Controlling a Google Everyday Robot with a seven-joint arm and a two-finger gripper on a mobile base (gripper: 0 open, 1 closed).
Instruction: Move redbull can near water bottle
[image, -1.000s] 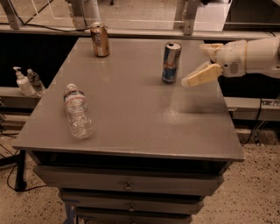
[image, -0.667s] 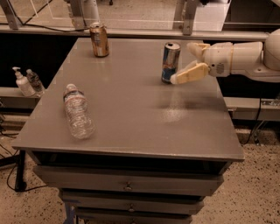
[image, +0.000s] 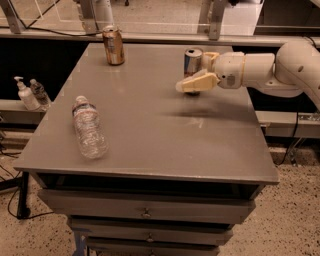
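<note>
Redbull can stands upright near the table's far right edge, the gripper spread open on either side of it, while the water bottle lies toward the table's front left edge, bare tabletop between them.

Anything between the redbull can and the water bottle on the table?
Nothing visible. The gripper is at the redbull can, far right; the water bottle lies front left, bare table between. The brown can stands off that line.
</note>
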